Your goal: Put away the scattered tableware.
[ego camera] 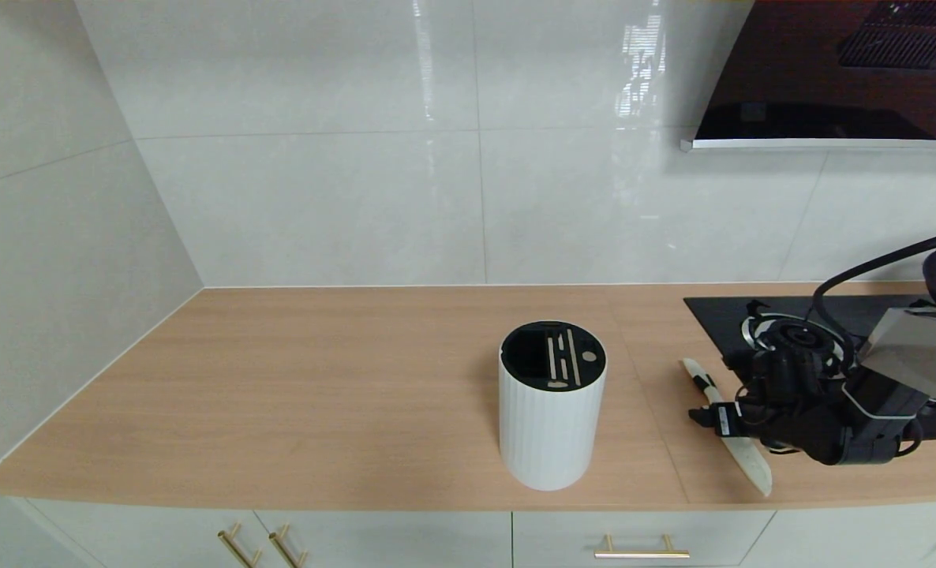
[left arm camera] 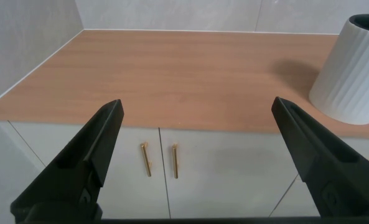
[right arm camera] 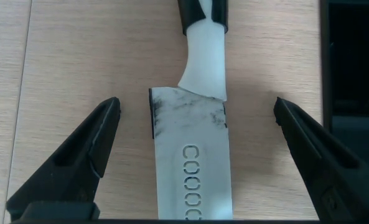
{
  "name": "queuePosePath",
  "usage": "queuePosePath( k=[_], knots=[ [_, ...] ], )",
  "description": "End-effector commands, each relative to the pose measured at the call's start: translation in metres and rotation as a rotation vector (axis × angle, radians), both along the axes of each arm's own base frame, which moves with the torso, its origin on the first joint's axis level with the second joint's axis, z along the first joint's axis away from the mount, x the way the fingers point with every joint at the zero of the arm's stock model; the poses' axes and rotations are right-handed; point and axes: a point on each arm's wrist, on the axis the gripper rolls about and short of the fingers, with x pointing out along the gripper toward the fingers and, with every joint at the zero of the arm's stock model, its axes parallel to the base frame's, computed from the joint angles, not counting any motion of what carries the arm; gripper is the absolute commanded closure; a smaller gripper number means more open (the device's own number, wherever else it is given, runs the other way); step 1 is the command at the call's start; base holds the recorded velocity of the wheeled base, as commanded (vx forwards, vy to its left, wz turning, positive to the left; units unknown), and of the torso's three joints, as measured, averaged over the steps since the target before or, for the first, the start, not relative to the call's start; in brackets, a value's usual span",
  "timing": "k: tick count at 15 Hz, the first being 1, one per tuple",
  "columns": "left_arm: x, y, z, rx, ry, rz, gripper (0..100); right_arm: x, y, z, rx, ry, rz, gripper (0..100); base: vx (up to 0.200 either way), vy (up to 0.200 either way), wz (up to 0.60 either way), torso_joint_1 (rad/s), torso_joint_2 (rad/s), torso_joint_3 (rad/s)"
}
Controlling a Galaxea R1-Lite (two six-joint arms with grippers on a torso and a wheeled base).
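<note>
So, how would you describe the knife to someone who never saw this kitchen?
Find the wooden counter, then the strip between the white ribbed holder and the black cooktop. The knife lies flat there: the only long, thin thing, with a smudged white blade.

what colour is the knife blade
White, with dark grey smudges near the handle end. The knife blade shows best in the right wrist view.

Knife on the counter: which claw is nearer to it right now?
Right. The right claw hangs open directly over the knife, fingers either side of the blade near the handle. The left claw, open, is out before the front edge of the counter, past the white holder.
</note>
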Motion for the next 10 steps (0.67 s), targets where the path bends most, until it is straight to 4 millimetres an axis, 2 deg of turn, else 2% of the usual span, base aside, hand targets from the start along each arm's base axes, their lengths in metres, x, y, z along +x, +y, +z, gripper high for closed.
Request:
queuePosePath(
  k=[1,10],
  knots=[
    [0.0000,0.0000,0.0000,0.000,0.000,0.000,0,-0.0007,0.0001,-0.0020,0.000,0.009,0.001,100,0.000,0.000,0.00,0.000,0.00,0.000],
    [0.0000,0.0000,0.0000,0.000,0.000,0.000,0,-0.0018,-0.0005,-0.0022,0.001,0.012,-0.001,100,0.000,0.000,0.00,0.000,0.00,0.000]
  ],
)
